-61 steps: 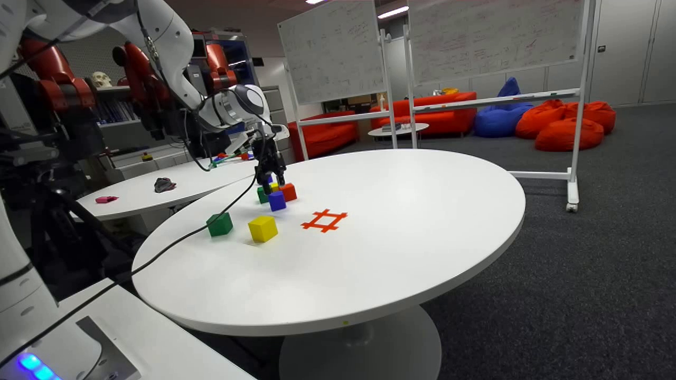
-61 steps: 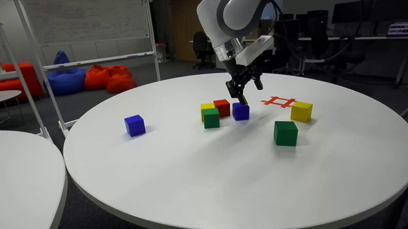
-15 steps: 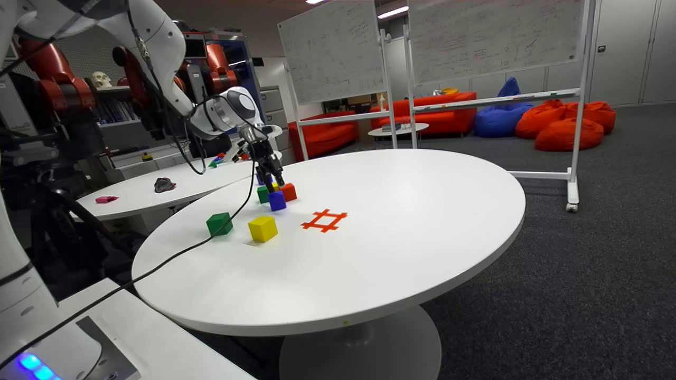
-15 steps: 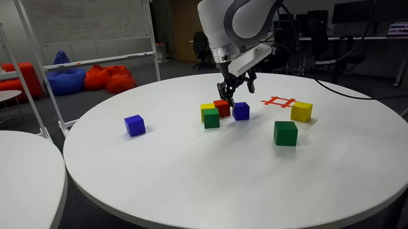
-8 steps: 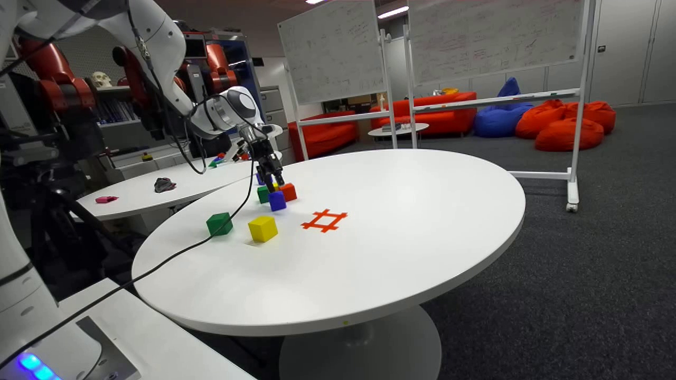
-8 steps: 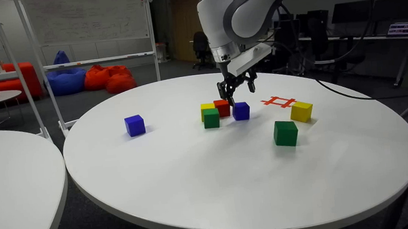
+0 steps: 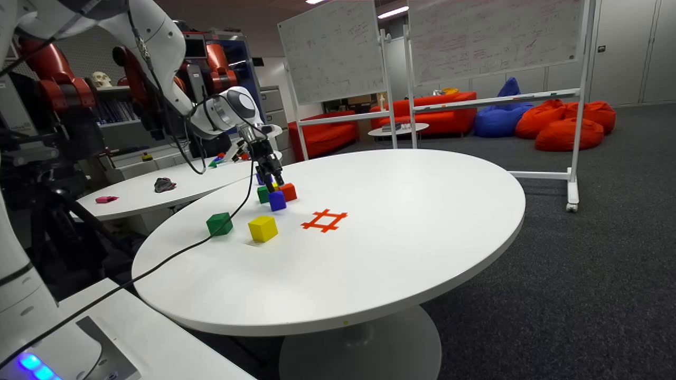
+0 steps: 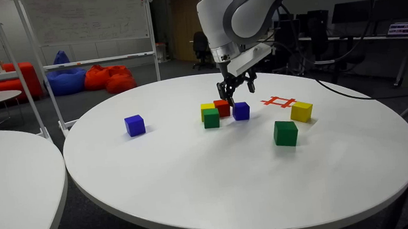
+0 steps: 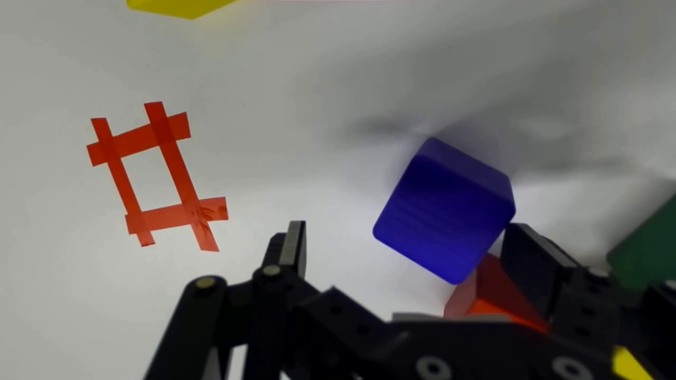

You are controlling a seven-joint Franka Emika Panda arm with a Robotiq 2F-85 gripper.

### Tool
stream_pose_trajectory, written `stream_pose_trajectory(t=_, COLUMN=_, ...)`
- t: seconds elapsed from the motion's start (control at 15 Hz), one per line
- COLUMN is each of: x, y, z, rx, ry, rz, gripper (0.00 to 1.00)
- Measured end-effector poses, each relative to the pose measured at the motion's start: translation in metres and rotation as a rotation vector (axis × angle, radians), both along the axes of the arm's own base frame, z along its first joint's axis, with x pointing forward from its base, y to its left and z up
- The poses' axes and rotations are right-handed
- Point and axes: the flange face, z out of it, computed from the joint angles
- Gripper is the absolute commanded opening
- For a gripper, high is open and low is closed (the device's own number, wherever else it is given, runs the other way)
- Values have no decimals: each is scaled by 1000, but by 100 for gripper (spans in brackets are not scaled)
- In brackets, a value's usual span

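The tool (image 8: pixel 242 96) is spread wide and tilted, with one finger (image 8: pixel 231 101) lower than the other. The lower finger points into the space between the blue cube (image 9: pixel 443 216) and the red cube (image 8: pixel 221 109); contact with either cube cannot be determined. In the wrist view, the blue cube lies between the two fingers, just beside one and apart from the other.

The blue cube rests flat on the tabletop (image 8: pixel 210 187). The red cube is just beside it, grouped with a yellow cube (image 8: pixel 207 106) and a green cube (image 8: pixel 211 119). In an exterior view, the green cube is nearest, the yellow cube is behind it, and the red cube is at the far right of the group.

A tape outline (image 9: pixel 177 171), formed by crossed red strips, lies on the tabletop, to the right of the blue cube in an exterior view. The second yellow cube (image 8: pixel 301 112) is located on the near side of the outline. The second green cube (image 8: pixel 286 134) is nearer and slightly left. The second blue cube (image 8: pixel 135 125) is at the left, well apart from the group.
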Motion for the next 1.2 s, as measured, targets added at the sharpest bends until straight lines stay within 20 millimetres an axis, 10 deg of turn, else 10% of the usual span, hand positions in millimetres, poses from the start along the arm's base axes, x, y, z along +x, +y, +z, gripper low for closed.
stream_pose_trajectory(t=1.2, x=-8, y=17, z=-17, rx=-15, ry=43, rz=58, gripper=100)
